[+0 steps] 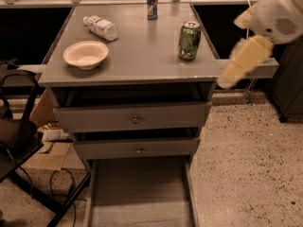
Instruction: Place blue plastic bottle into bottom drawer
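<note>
Your gripper [230,74] hangs at the end of the white and cream arm, off the right edge of the grey metal cabinet top [142,60], about level with its front lip. You cannot tell from here whether it is wide or narrow, but it holds nothing.

Nearest to it is the green soda can [189,40], upright near the right front of the top. That is your first hazard. By my reading, a straight sweep across the top would run the arm through it and knock it over or push it off the edge. Go over it or behind it.

Farther back, the tall blue can [152,1] stands upright at the rear edge, and an approach along the back could clip it.

The pale shallow bowl [85,55] sits front left, near the target, and a low wrist could nudge it.

The small clear plastic bottle with the white cap and pale label [101,27] lies on its side at the back left of the top, well apart from your gripper, on the far side of both cans. It looks round and light, so an off-centre pinch may roll it away.

The bottom drawer [142,197], a wide flat grey tray, stands pulled out at floor level beneath the two knobbed drawers [136,119]. Carry the bottle clear of their fronts on the way down.
</note>
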### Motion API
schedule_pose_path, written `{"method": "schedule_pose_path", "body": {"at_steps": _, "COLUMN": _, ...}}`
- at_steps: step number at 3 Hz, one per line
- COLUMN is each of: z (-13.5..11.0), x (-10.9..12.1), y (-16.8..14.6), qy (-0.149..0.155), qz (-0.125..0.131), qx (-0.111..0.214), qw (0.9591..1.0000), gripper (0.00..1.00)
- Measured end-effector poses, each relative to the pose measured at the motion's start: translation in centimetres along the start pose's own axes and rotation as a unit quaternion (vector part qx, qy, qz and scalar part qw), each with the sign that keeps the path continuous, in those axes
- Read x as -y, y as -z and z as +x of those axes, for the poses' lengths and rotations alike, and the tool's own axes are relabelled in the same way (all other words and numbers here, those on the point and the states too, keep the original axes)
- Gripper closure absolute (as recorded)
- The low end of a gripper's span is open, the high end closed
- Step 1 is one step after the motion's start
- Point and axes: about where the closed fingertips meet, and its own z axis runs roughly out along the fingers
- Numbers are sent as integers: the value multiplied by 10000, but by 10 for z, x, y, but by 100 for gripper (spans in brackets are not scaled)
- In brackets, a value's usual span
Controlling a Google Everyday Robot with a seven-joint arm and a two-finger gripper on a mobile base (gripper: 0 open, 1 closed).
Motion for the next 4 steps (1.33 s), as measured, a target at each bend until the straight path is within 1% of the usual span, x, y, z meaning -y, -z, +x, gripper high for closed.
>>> {"method": "schedule_pose_path", "body": {"at_steps": 1, "z": -42, "x": 34, "y": -24, "qy": -591, "qz": -9, "qx": 838, "qw": 9947, "gripper": 0}}
{"method": "schedule_pose_path", "body": {"at_steps": 2, "z": -81, "x": 56, "y": -39, "qy": -1197, "qz": 188, "qx": 1418, "qw": 9824, "gripper": 0}}
{"method": "schedule_pose_path", "body": {"at_steps": 3, "z": -94, "x": 69, "y": -38, "qy": -1422, "qz": 398, "qx": 1656, "qw": 9751, "gripper": 0}}
{"method": "schedule_pose_path", "body": {"at_steps": 4, "z": -94, "x": 69, "y": -38, "qy": -1422, "qz": 398, "qx": 1656, "qw": 9751, "gripper": 0}}
